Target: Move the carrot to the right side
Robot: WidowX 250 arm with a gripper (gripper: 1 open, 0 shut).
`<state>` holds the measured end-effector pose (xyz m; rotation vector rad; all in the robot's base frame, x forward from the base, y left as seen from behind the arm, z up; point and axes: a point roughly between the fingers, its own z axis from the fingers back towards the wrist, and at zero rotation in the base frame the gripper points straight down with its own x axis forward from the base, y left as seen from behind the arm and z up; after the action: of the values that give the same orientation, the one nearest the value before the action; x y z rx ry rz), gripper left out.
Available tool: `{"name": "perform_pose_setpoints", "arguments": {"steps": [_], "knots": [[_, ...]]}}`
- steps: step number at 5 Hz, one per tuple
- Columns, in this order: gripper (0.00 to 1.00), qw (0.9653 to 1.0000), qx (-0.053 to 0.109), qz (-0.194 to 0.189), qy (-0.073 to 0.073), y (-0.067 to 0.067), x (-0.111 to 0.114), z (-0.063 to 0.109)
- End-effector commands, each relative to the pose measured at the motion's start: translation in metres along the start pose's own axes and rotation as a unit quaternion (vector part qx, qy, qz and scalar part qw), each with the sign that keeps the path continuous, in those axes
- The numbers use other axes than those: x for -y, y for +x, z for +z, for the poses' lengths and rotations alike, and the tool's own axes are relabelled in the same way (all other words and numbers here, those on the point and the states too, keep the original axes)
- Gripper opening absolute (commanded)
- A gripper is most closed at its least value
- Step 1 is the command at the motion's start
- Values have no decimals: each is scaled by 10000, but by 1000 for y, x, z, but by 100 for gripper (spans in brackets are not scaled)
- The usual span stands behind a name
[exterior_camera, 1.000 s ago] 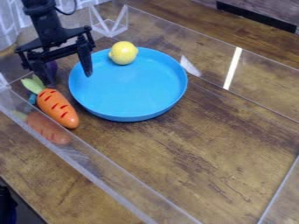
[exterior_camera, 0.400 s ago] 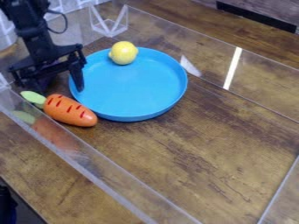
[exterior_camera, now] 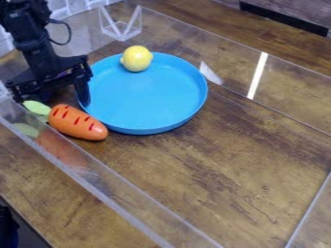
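Wood-grain table (exterior_camera: pixel 220 165), blue plate (exterior_camera: pixel 162 102) upper centre. Carrot (exterior_camera: pixel 75 122) lying at left, touching plate's rim. Gripper (exterior_camera: pixel 49 88) spread wide just above. Probably light, rigid, slick plastic; best pinched across the thick orange middle.

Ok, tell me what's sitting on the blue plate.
Only a yellow round fruit rests on the blue plate, near its far rim. The rest of its surface shows bare. Whatever lies beneath the plate is covered.
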<state>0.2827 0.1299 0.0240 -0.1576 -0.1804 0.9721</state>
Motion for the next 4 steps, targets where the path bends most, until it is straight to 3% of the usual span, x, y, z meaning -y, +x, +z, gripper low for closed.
{"name": "perform_pose_setpoints", "arguments": {"steps": [1,4], "knots": [[100,9999,147,33,50,4,-6,-1],[100,9991,358,-28,239,5,-11,-6]]}}
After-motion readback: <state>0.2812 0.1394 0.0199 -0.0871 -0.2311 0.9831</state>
